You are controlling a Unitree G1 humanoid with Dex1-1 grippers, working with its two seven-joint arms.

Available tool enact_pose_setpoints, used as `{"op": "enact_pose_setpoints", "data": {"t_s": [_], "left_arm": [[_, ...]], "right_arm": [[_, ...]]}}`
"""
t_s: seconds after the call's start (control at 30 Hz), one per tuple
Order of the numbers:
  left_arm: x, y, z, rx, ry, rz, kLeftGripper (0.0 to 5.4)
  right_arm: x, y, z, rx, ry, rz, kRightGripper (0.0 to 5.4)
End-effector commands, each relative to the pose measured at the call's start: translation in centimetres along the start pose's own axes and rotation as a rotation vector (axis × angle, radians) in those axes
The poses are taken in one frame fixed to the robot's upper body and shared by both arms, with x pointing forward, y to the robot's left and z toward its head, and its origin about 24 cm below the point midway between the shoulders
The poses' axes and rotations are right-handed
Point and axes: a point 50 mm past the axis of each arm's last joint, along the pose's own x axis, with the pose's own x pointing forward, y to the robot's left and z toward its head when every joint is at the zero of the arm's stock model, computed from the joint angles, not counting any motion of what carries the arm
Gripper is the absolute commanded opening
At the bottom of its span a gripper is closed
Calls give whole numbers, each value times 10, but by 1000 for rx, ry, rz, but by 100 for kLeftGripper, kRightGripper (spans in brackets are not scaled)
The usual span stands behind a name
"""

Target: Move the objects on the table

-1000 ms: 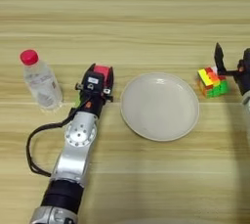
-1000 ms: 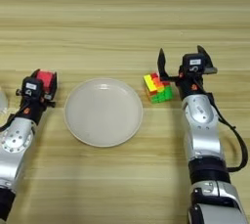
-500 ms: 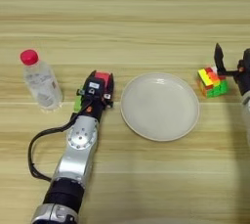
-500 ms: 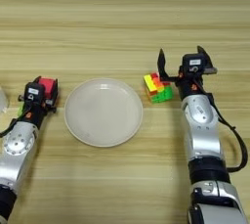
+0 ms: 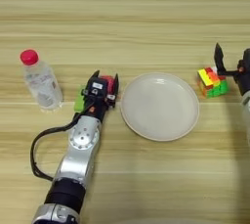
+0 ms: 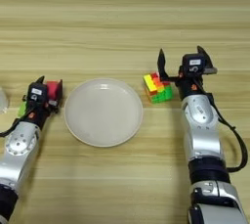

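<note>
Both my grippers sit low: left gripper (image 5: 104, 82) releasing the small red cube (image 5: 108, 85), right gripper (image 6: 181, 60) spread beside the multicoloured puzzle cube (image 6: 157, 87).

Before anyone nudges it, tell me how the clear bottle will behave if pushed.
The bottle stands upright, tall on a narrow base, so a high push would likely tip it. Its round body would probably roll once down. It looks like clear thin plastic, so probably light.

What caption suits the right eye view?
Left hand releases a red cube; open right hand beside puzzle cube.
</note>
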Motion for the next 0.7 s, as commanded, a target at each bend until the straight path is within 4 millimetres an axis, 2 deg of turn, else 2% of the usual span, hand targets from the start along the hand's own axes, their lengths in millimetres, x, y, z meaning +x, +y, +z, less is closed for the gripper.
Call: {"op": "enact_pose_setpoints", "data": {"t_s": [0.03,0.53,0.7], "left_arm": [[2,-3,2,-1,-8,-12,349],[3,1,7,8,-34,17,483],[2,4,19,20,-99,41,528]], "right_arm": [[0,0,-1,9,12,0,540],[1,2,-1,12,12,6,540],[1,2,-1,12,13,6,540]]}}
